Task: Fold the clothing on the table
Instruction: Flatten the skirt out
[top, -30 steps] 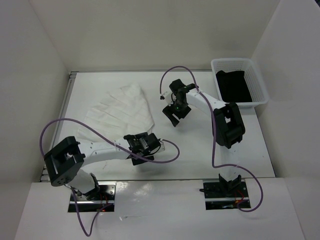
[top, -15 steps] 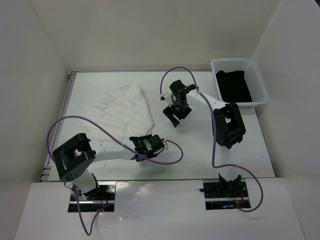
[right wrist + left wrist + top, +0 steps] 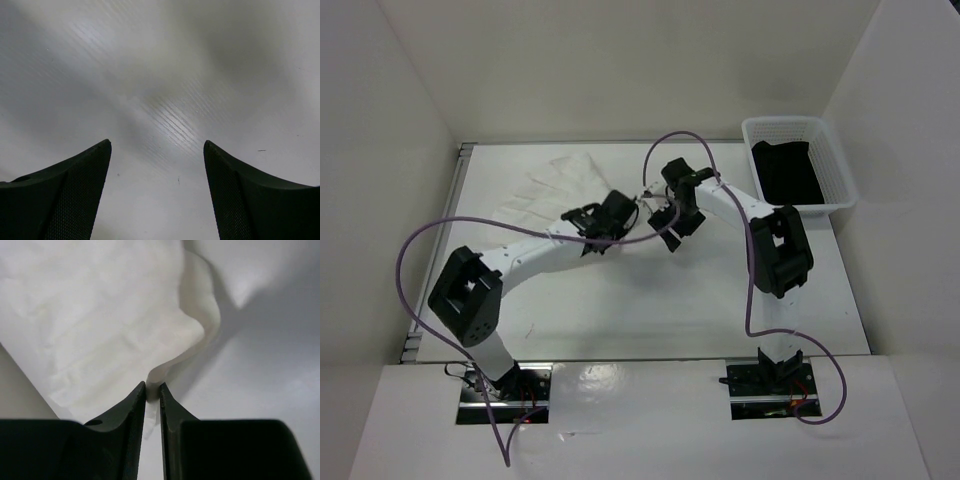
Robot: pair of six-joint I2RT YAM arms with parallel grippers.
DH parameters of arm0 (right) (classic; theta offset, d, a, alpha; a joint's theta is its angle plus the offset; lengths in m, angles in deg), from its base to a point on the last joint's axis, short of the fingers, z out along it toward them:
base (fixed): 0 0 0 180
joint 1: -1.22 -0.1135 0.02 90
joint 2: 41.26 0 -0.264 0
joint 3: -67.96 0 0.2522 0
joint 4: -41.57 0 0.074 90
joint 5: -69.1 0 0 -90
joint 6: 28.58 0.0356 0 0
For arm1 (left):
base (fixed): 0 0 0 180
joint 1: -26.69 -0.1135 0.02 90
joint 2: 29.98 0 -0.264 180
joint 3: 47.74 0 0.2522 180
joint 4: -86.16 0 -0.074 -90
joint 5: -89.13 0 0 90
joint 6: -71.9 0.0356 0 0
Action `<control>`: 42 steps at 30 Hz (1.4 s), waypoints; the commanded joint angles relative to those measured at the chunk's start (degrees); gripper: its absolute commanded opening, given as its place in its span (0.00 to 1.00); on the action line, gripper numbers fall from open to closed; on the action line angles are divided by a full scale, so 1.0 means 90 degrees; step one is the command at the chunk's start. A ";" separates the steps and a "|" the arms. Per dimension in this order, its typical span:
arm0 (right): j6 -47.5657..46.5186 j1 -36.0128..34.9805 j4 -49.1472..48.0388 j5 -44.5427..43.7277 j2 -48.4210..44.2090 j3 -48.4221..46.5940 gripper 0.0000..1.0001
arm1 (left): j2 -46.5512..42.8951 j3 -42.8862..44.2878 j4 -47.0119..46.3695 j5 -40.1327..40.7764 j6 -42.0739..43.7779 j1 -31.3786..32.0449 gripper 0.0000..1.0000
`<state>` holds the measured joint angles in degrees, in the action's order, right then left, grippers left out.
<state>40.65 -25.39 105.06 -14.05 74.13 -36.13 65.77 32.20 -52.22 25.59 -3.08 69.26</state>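
Note:
The clothing (image 3: 548,186), white and pleated, lies at the far left of the table (image 3: 650,300), its near hem lifted and carried back over the rest. My left gripper (image 3: 623,212) is at the garment's right edge. In the left wrist view it (image 3: 152,386) is shut on a raised fold of the clothing (image 3: 110,335), which rises from between the fingertips. Just to its right, my right gripper (image 3: 668,228) hovers over bare tabletop. The right wrist view shows that gripper (image 3: 157,145) open, only table between its fingers.
A white mesh basket (image 3: 835,165) at the far right corner holds a black garment (image 3: 785,172). Purple cables loop off both arms over the table. White walls close in the tabletop on the left, back and right.
My left gripper has shut on the clothing's near hem and swung it from the front of the table toward the back, over the garment. The right gripper has barely moved.

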 commanded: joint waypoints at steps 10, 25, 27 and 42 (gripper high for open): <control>0.0189 0.0329 -0.0506 -0.0272 -0.0497 -0.0023 0.79 | 0.0845 0.4588 0.1941 -0.1395 0.0215 -0.0405 0.23; 0.0443 0.1452 -0.0751 -0.0254 -0.0966 0.0300 0.80 | -0.0266 0.0913 0.0871 -0.0120 0.0166 0.0436 0.93; 0.0443 0.1453 -0.0751 -0.0195 -0.0966 0.0358 0.81 | -0.0345 0.0355 0.0491 0.0377 -0.0048 0.0563 0.95; 0.0443 0.1453 -0.0555 0.0010 -0.0820 0.0075 0.83 | 0.0347 -0.1034 -0.1435 0.1709 -0.0311 0.1217 0.95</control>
<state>44.06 -12.30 100.43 -14.60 68.23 -33.57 66.86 23.82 -60.64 38.31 -3.67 79.20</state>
